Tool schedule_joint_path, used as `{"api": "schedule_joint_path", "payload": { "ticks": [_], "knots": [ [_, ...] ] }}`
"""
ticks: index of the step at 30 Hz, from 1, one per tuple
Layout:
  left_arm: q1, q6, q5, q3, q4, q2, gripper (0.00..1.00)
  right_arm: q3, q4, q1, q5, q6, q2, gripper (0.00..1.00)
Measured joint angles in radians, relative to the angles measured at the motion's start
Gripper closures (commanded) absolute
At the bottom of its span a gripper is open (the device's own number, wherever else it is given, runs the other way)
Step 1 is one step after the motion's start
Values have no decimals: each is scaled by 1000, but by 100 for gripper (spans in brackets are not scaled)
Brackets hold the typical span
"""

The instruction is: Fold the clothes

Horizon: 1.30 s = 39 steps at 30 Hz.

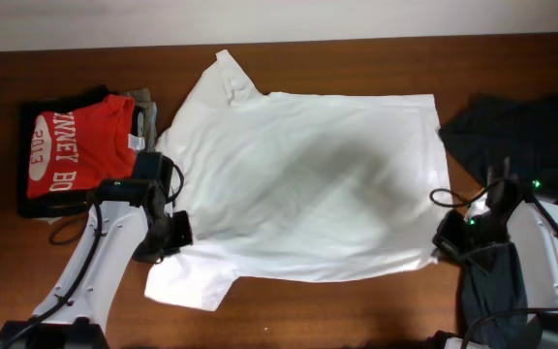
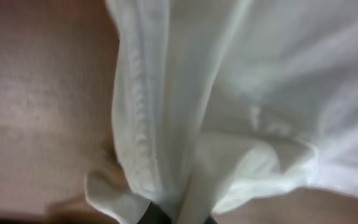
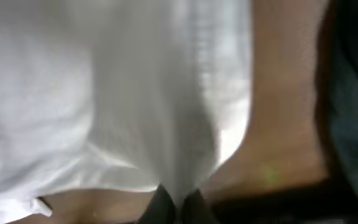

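The white T-shirt (image 1: 308, 184) lies spread on the wooden table, neck side to the left, hem to the right. My left gripper (image 1: 174, 233) is shut on the shirt's fabric near the lower left sleeve; the left wrist view shows the hem seam (image 2: 143, 124) bunched between the dark fingertips (image 2: 178, 216). My right gripper (image 1: 444, 237) is shut on the shirt's lower right hem corner; the right wrist view shows white cloth (image 3: 135, 93) pinched between its dark fingers (image 3: 180, 208).
A red shirt with white lettering (image 1: 76, 145) lies on dark folded garments at the left. A dark grey garment (image 1: 521, 131) lies at the right, also showing in the right wrist view (image 3: 353, 93). The table's far edge meets a white wall.
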Motion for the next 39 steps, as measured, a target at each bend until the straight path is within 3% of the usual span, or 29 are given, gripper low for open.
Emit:
{"api": "schedule_joint_path", "payload": {
  "ticks": [7, 12, 13, 14, 15, 16, 18, 24, 28, 29, 30, 32, 34, 37, 39],
  "knots": [
    [0, 28, -14, 6, 421, 0, 100, -6, 391, 1, -85, 110, 3, 96],
    [0, 72, -33, 9, 626, 63, 98, -8, 586, 1, -122, 169, 159, 96],
    [0, 78, -32, 10, 660, 94, 91, -7, 642, 1, -130, 169, 193, 96],
    [0, 85, -31, 10, 699, 145, 68, -7, 683, 1, -134, 168, 232, 94],
    [0, 85, -29, 8, 716, 159, 35, -9, 716, 1, -138, 169, 248, 62],
    [0, 90, -24, 10, 779, 173, 28, -9, 757, 1, -146, 165, 268, 44],
    [0, 93, -21, 13, 782, 173, 24, -9, 782, 1, -170, 123, 270, 35],
    [-6, 154, 53, 55, 398, 155, 24, -9, 639, 0, -264, 3, 244, 33],
    [-77, 169, 70, -112, 574, 157, 28, -9, 597, 0, -271, -26, 223, 32],
    [-90, 172, 72, -125, 594, 163, 35, -9, 595, 0, -271, -27, 223, 33],
    [-116, 186, 65, -129, 628, 198, 65, -9, 595, 0, -271, -27, 223, 33],
    [-145, 196, 45, -123, 651, 217, 94, -9, 594, 0, -271, -28, 222, 33],
    [-155, 202, 30, -102, 637, 237, 99, -9, 595, 0, -272, -28, 222, 33],
    [-164, 202, 47, -10, 353, 238, 98, -9, 593, 0, -271, -28, 222, 33],
    [-165, 212, 42, 81, 275, 232, 98, -9, 594, 0, -272, -28, 222, 32]
  ]
}}
